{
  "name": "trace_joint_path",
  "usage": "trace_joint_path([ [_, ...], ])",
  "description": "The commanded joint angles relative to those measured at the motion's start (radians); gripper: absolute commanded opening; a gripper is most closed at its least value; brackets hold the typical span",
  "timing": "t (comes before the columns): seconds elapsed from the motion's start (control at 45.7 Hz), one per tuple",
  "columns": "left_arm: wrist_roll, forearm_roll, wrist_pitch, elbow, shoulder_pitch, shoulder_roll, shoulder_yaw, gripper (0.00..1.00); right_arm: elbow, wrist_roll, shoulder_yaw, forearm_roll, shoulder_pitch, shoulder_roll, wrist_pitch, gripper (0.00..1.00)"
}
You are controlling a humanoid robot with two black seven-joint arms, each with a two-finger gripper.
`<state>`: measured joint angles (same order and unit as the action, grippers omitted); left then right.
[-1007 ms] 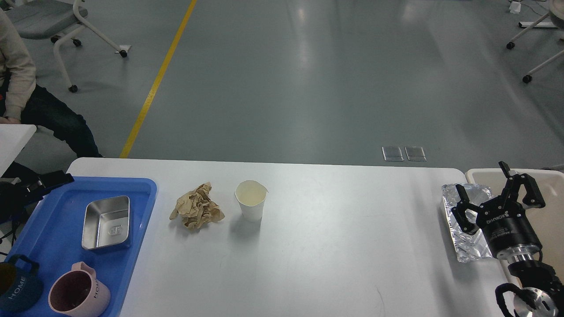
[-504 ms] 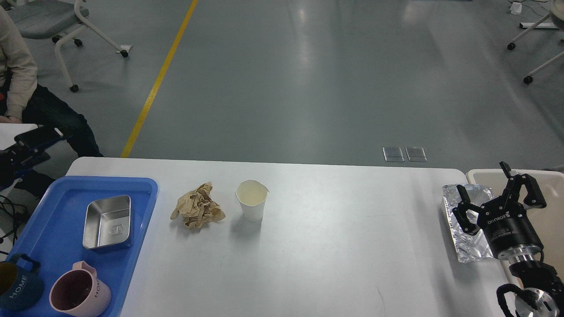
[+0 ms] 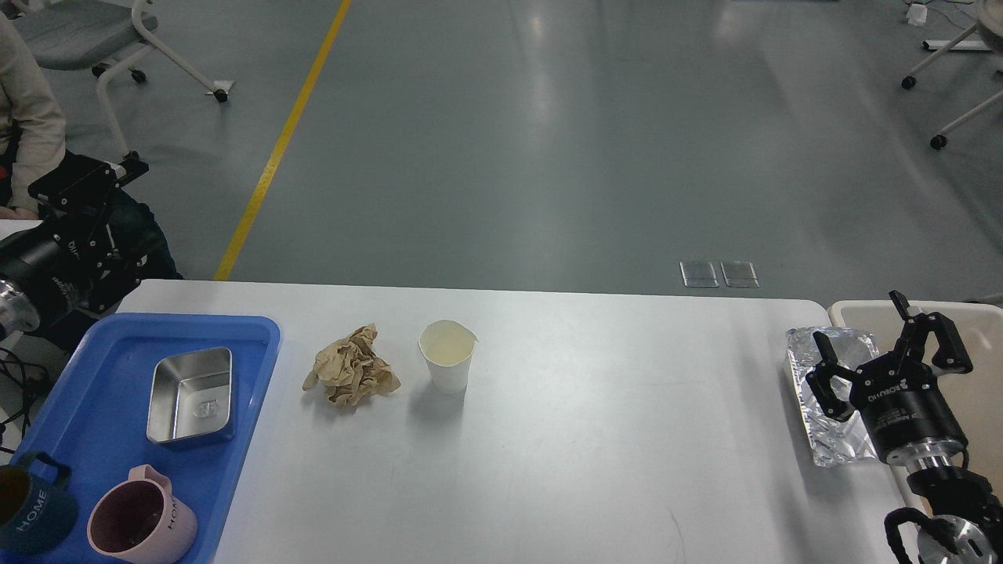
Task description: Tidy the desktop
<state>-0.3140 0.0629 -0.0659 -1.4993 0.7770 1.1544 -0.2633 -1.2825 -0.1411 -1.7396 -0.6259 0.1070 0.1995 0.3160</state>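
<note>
Head view is showing the desktop point(image 3: 595, 439) filling the lower half of the frame, with a crumpled brown paper ball point(image 3: 350, 377) and a white paper cup point(image 3: 447, 356) sitting left of centre toward its far edge, close together but not touching. A blue tray point(image 3: 102, 392) is lying over the left edge, carrying a steel box point(image 3: 191, 395) and two mugs. The right gripper point(image 3: 884, 348) is hovering with jaws spread wide at the right edge, over a foil tray point(image 3: 823, 407) beside the beige bin point(image 3: 979, 368). The left gripper point(image 3: 86, 184) is hanging beyond the far-left corner; whether its jaws are parted I cannot tell. Judging from this, the foil looks like the thing to grasp: closing gently on one rim should avoid crushing it, and lifting clear before swinging toward the bin should avoid snagging.
</note>
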Motion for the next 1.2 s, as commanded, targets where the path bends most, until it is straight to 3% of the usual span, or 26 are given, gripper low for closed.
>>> trace_joint_path([
  [0.0,-0.022,-0.052,-0.031,0.004,-0.007,-0.065,-0.019,0.95,0.000,0.002,0.000,0.000,0.000,0.001,0.000,1.00],
  [0.328,0.001,-0.107,-0.014,0.182,-0.105,-0.286,-0.243,0.95,-0.001,0.005,0.000,-0.001,-0.004,0.005,0.000,1.00],
  [0.569,0.001,-0.114,0.058,0.360,-0.212,-0.469,-0.468,0.95,-0.001,0.006,0.000,0.000,0.000,0.035,0.000,1.00],
  [0.832,0.000,-0.104,0.179,0.373,-0.461,-0.634,-0.835,0.96,-0.008,0.006,-0.001,-0.001,0.029,0.047,0.000,1.00],
  [0.964,-0.005,-0.103,0.221,0.375,-0.518,-0.659,-0.873,0.96,-0.011,0.006,0.000,-0.023,0.037,0.081,0.000,1.00],
  [1.029,-0.014,-0.103,0.284,0.375,-0.556,-0.680,-0.887,0.96,-0.017,0.012,0.002,-0.072,0.037,0.138,0.000,1.00],
  [1.182,-0.014,-0.103,0.301,0.395,-0.565,-0.731,-0.909,0.96,-0.026,0.014,0.089,-0.135,0.034,0.274,0.000,1.00],
])
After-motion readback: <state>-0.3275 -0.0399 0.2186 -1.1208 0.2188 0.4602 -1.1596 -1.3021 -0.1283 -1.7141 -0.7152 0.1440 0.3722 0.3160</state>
